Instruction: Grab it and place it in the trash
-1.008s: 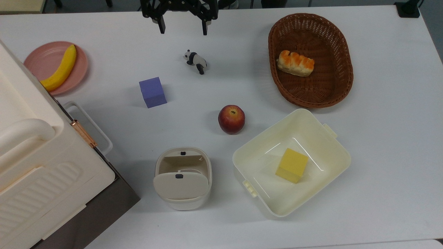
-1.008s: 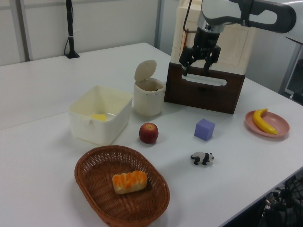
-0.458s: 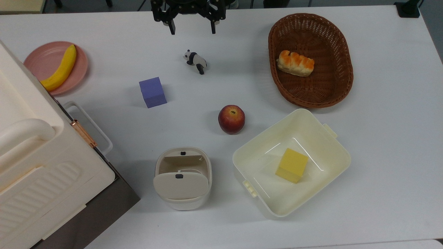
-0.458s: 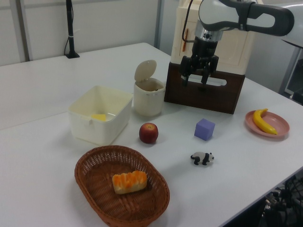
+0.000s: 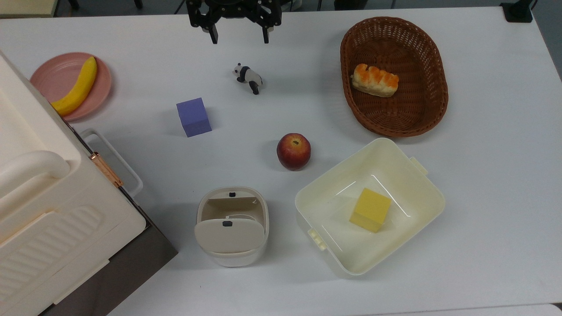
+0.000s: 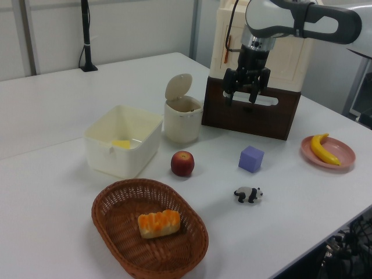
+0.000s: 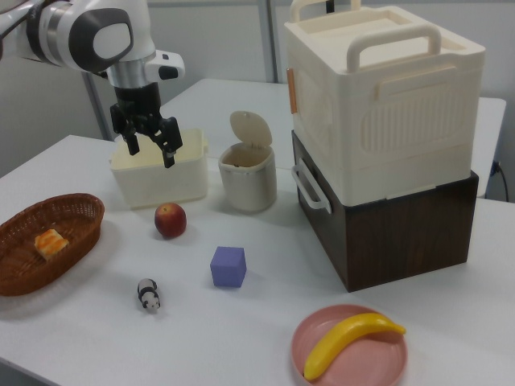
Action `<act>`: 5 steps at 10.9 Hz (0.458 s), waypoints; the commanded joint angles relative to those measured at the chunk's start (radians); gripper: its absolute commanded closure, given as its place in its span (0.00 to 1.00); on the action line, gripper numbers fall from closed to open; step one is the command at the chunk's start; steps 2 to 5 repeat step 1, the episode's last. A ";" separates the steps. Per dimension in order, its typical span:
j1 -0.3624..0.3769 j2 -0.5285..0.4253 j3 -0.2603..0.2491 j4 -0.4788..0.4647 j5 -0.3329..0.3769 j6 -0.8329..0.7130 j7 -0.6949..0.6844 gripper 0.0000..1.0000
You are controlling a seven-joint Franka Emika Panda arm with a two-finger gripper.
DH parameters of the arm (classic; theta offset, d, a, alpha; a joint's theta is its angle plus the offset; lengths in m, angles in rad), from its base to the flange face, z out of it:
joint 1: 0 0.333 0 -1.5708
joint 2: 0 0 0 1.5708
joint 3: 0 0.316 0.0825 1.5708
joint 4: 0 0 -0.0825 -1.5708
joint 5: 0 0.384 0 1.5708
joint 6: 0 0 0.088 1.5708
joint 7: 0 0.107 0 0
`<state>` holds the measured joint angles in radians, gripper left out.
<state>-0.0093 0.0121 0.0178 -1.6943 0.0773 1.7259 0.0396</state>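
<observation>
The trash is a small cream bin near the table's front in the top view, also seen as the trash and the trash. Its flap lid stands tipped up, and the inside is dim. The thing to grab is not named; no crumpled paper lies on the table. My gripper hangs open and empty at the far edge in the top view, above the table beyond the panda figurine. The left view has the gripper high in front of the brown box, and the right view has the gripper above the tub.
A red apple, a purple cube, a cream tub holding a yellow block, and a wicker basket with bread stand on the table. A pink plate carries a banana. A large cream-and-brown box fills the top view's left.
The open gripper drifted a little to the top view's right, then back left, staying near the far edge. Nothing on the table moved.
</observation>
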 commanded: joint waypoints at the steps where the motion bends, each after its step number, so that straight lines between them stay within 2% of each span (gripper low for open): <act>1: 0.017 -0.027 -0.021 -0.024 0.018 -0.005 -0.027 0.00; 5: 0.017 -0.027 -0.021 -0.024 0.018 -0.005 -0.027 0.00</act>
